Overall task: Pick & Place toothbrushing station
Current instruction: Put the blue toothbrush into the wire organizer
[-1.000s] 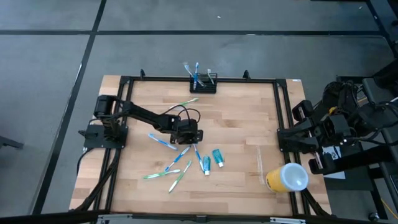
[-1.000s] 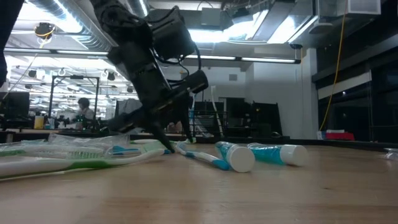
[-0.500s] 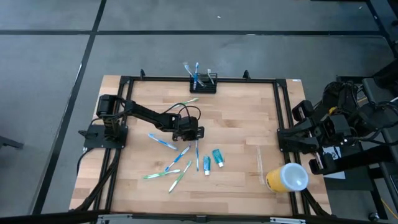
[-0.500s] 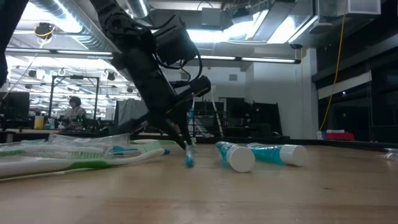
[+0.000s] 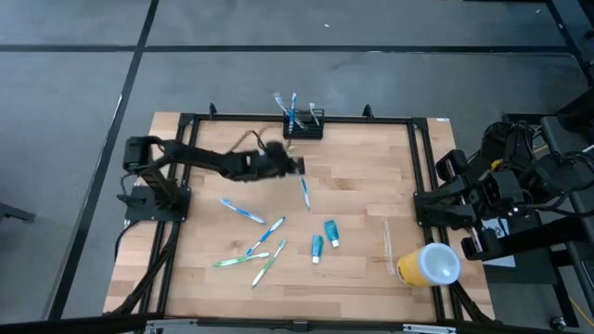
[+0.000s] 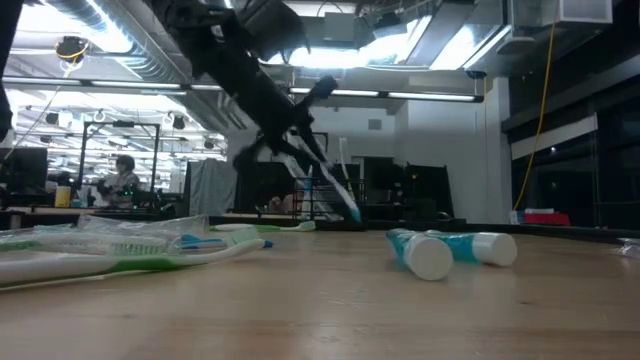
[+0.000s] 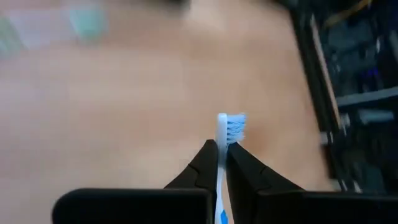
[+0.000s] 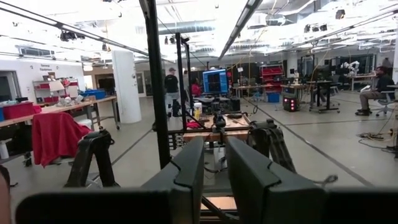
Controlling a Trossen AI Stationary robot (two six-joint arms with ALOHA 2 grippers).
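The toothbrushing station, a low black mesh holder, stands at the table's far edge with three brushes upright in it. My left gripper hovers just near of it, above the table, shut on a white-and-blue toothbrush. In the low view that toothbrush slants down from the gripper. My right gripper waits high up beyond the table's right edge, open, with nothing between its fingers. My left gripper pinches the toothbrush's shaft between its two fingertips. The brush lies along the fingers, and its bristle head sticks out past them. The fingers come from the table's left, slanting down. The brush is lifted clear of the table.
Several loose toothbrushes lie on the wood at the near left. Two toothpaste tubes lie near the middle. A yellow cup with a white lid lies at the near right corner. A black frame rail borders the table.
My left gripper has taken hold of a toothbrush that lay among the others, lifted it clear and carried it up and toward the far edge, near the station, tipping toward level. The two toothpaste tubes have slid a little to the right.
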